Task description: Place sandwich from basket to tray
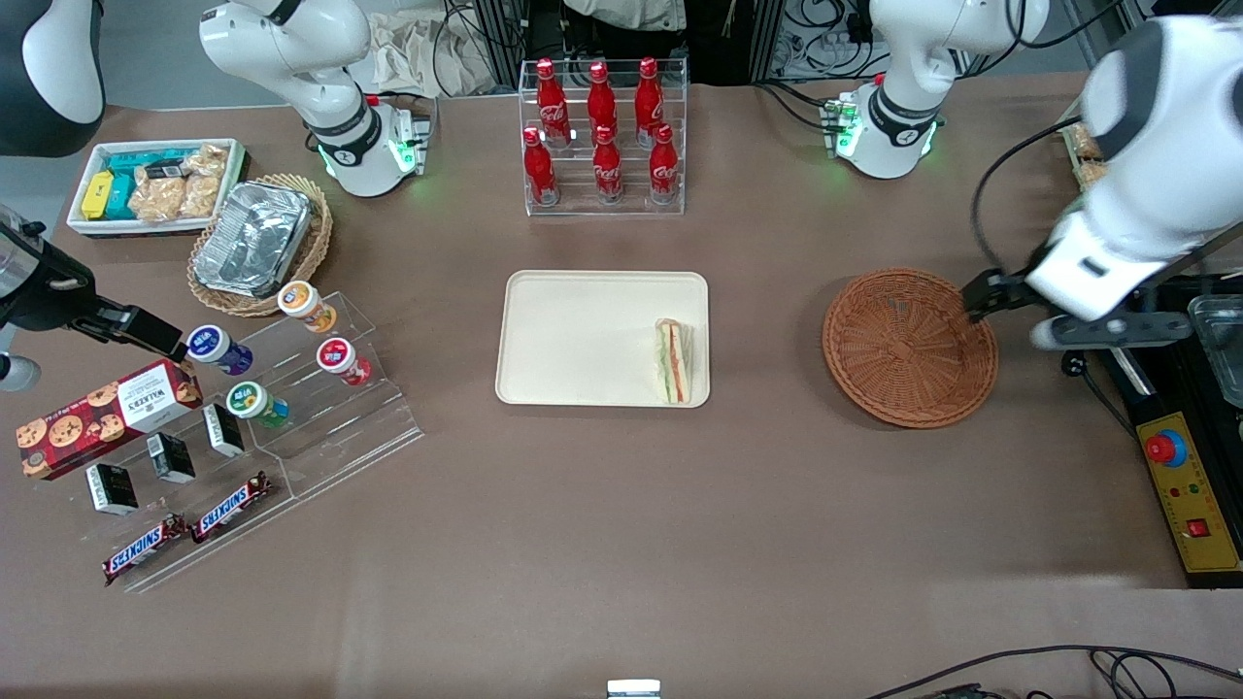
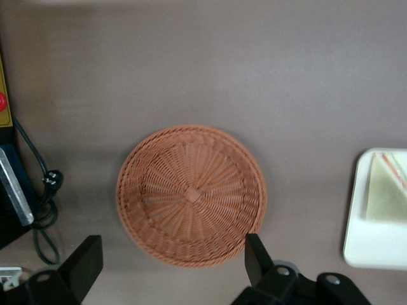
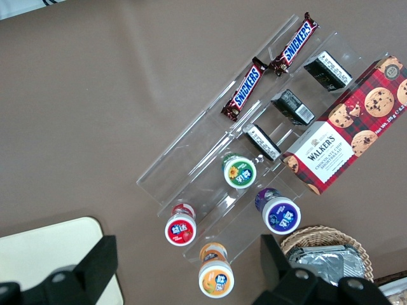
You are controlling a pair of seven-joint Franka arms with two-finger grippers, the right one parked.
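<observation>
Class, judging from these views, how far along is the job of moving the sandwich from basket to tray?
Done: the sandwich lies on the tray, and the basket is empty. In hand: nothing; the end effector hangs open above the basket's rim. Left: nothing visible, apart perhaps from parking the arm.

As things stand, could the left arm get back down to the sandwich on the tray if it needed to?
Probably yes. The sandwich lies uncovered on the tray, at the edge nearest the basket, with nothing over or against it. The gripper hangs open above the basket's rim, with only bare table between basket and tray.
</observation>
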